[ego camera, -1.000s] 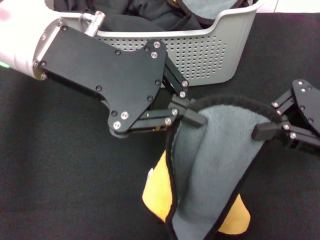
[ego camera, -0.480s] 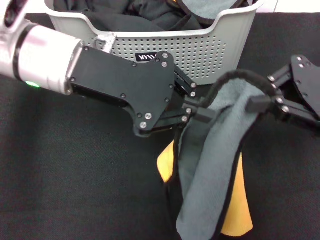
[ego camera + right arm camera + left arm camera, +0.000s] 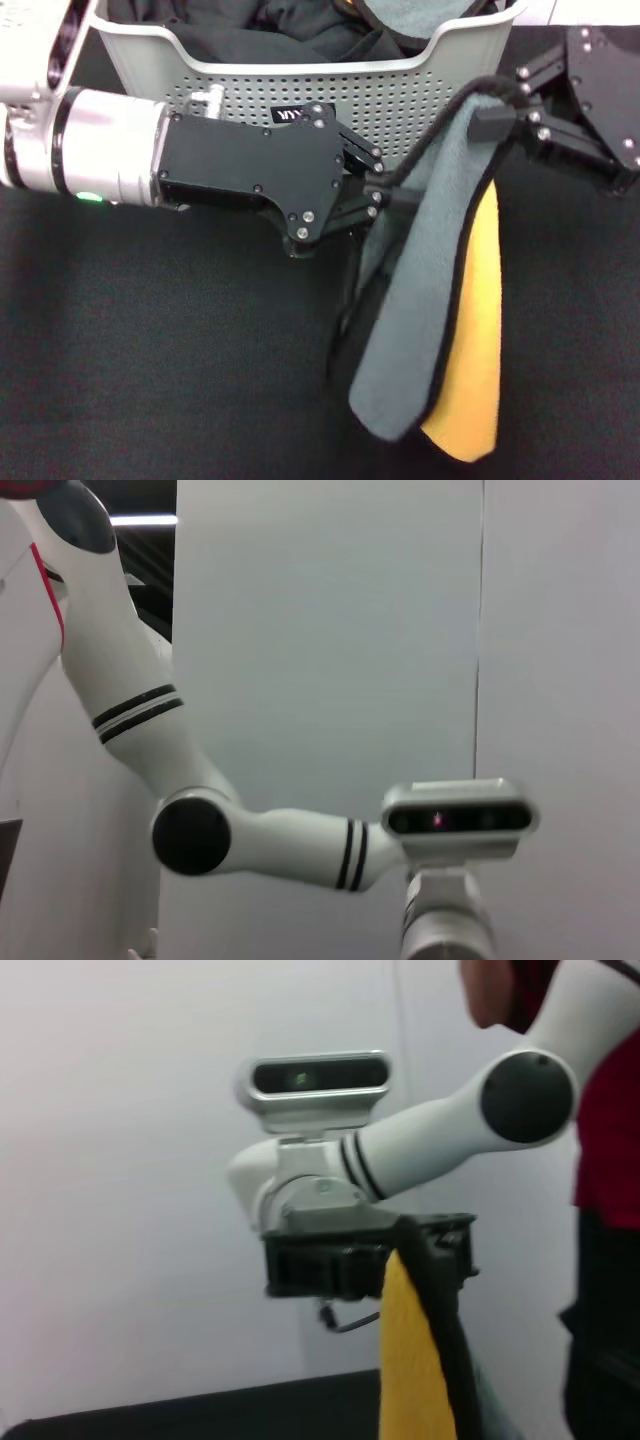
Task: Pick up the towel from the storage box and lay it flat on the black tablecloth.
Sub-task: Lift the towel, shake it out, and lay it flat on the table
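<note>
The grey towel [image 3: 425,260] with black trim hangs in the air in front of the storage box [image 3: 400,100], its yellow-orange reverse [image 3: 472,340] showing along the right. My left gripper [image 3: 392,190] is shut on its left edge. My right gripper [image 3: 490,122] is shut on its top corner, higher and close to the box's right end. The lower end of the towel dangles just over the black tablecloth [image 3: 150,350]. In the left wrist view the yellow face of the towel [image 3: 412,1360] hangs below the right arm's wrist.
Inside the storage box lie crumpled black cloths [image 3: 260,30] and another grey cloth [image 3: 420,15] at its right end. The black label [image 3: 292,114] faces me. The right wrist view shows only the left arm [image 3: 250,840] against a white wall.
The right gripper has risen and the left one has come down; both have moved back toward the box. The towel has been moved back toward the box and now hangs long and narrow.
</note>
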Motion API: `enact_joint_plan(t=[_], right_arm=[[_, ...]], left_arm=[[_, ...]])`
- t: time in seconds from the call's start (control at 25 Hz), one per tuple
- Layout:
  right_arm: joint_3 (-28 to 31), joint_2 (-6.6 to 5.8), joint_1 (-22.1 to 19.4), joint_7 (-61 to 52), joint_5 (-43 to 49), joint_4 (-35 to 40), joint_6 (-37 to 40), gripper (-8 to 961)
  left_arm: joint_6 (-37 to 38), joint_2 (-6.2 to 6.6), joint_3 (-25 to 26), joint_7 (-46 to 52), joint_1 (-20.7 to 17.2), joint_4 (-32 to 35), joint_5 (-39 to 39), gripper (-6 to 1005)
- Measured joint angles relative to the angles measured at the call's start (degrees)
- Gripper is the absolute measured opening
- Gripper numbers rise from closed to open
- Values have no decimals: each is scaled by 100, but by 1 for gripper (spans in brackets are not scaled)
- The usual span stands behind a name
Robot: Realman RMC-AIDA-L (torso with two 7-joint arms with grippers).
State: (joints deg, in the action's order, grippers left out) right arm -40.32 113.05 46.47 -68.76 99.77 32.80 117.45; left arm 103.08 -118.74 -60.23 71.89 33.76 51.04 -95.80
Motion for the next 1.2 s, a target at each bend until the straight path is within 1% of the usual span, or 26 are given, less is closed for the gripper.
enact_joint_plan(t=[0.08,0.16,0.48,0.72,0.96,1.2], right_arm=[[-4,4,5,-91,-88,142,-1,14],[4,-2,6,-191,-153,275,-10,14],[13,-56,3,-489,-394,768,-37,14],[16,-106,-65,-581,-684,932,54,14],[16,-252,-200,-691,-1192,941,243,14],[15,-398,-397,-772,-1507,955,281,13]], left_arm=[[-61,-64,128,-81,-102,-18,4,49],[-123,-89,214,-165,-168,-116,26,49],[-309,-95,388,-499,-167,-750,139,47],[-427,-95,389,-627,-178,-978,212,46],[-548,-95,389,-669,-154,-1160,211,44],[-606,-95,389,-728,-189,-1189,222,43]])
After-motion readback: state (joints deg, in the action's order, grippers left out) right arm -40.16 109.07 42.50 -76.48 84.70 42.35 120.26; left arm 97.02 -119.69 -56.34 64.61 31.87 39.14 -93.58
